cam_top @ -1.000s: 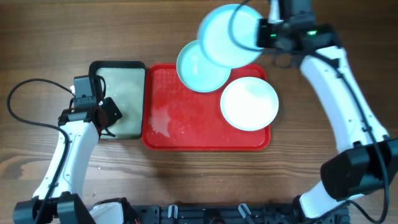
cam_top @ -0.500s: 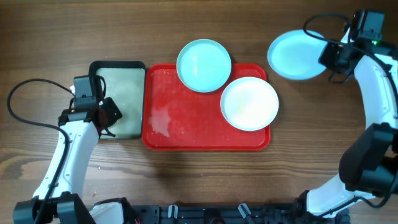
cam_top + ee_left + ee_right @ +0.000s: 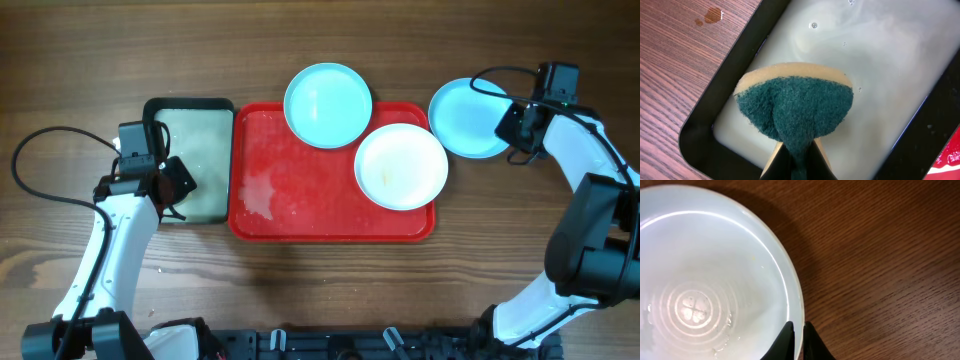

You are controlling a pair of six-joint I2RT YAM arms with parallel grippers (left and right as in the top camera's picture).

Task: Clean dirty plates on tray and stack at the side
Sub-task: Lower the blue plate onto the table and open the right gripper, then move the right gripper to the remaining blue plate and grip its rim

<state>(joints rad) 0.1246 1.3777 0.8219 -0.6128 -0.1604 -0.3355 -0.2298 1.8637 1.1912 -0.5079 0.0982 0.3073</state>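
My right gripper [image 3: 514,128] is starting to open at the rim of a pale turquoise plate [image 3: 466,118] that sits low over the wood to the right of the red tray [image 3: 300,205]. In the right wrist view the plate [image 3: 710,280] fills the left and my fingers [image 3: 798,330] are at its edge. A second turquoise plate [image 3: 327,104] rests on the tray's far rim. A white plate [image 3: 400,166] lies in the tray's right part. My left gripper [image 3: 165,185] is shut on a green and yellow sponge [image 3: 795,107] over the black tray.
A small black-rimmed tray [image 3: 190,108] with pale cloudy water [image 3: 875,65] stands left of the red tray. Wet residue [image 3: 262,195] marks the red tray's left part. A small stain [image 3: 711,15] lies on the wood. Cables trail near both arms.
My right arm has carried the turquoise plate from above the tray's far right corner out to the right and lowered it beside the tray. The left arm has not moved.
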